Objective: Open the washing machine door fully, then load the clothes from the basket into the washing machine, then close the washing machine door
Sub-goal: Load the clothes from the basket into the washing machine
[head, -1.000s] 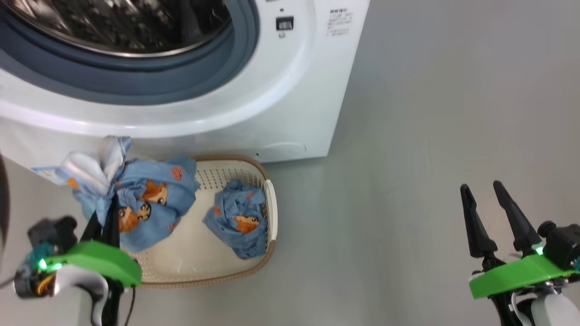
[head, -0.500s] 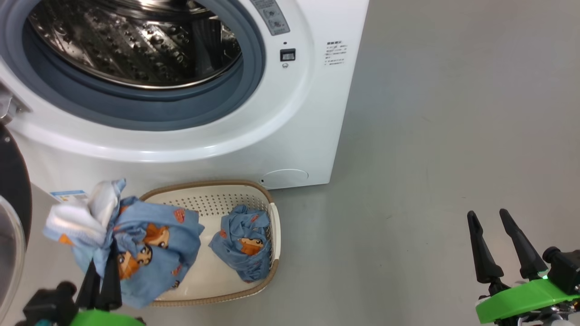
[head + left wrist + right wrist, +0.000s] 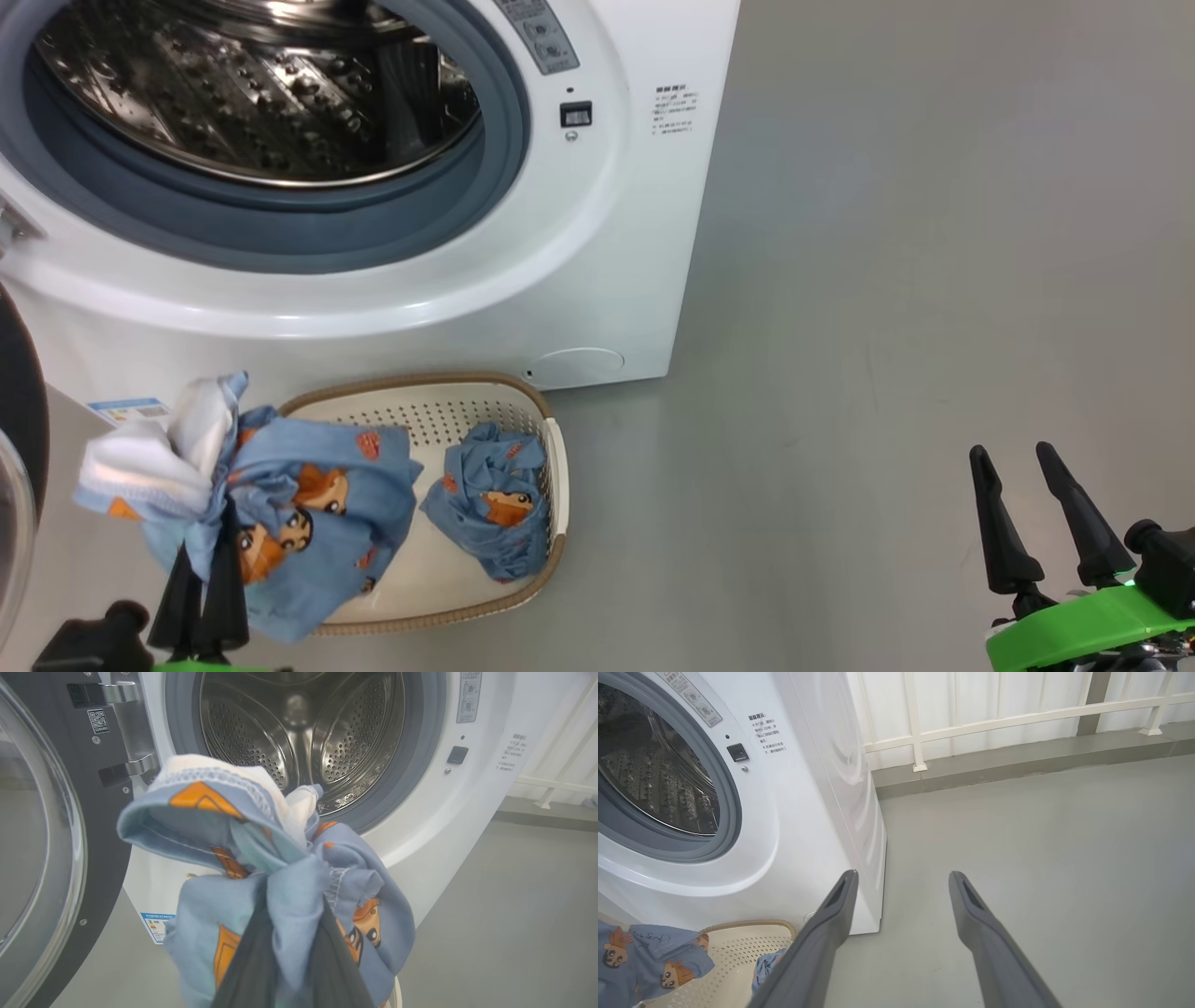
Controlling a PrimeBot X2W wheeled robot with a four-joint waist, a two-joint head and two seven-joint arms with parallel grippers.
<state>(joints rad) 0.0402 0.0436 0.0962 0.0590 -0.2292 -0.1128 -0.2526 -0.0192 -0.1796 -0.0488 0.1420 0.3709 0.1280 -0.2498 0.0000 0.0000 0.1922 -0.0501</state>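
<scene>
The washing machine (image 3: 597, 271) stands with its steel drum (image 3: 252, 84) exposed; its door (image 3: 42, 835) is swung wide at the left. My left gripper (image 3: 207, 551) is shut on one blue bundle of clothes (image 3: 280, 523), lifted above the left end of the basket (image 3: 555, 485). In the left wrist view that bundle (image 3: 280, 877) hangs in front of the drum (image 3: 303, 732). A second blue bundle (image 3: 490, 504) lies at the basket's right end. My right gripper (image 3: 1013, 453) is open over bare floor at the lower right, its fingers (image 3: 831, 919) spread apart.
Grey floor (image 3: 934, 280) stretches to the right of the machine. A white railing (image 3: 1017, 718) and a low kerb run along the wall behind. A blue label sticker (image 3: 126, 409) and a round white cap (image 3: 574, 366) sit at the machine's base.
The head camera tilted up, so more of the drum shows. My left gripper with its bundle sits lower in the picture. The right gripper stays open.
</scene>
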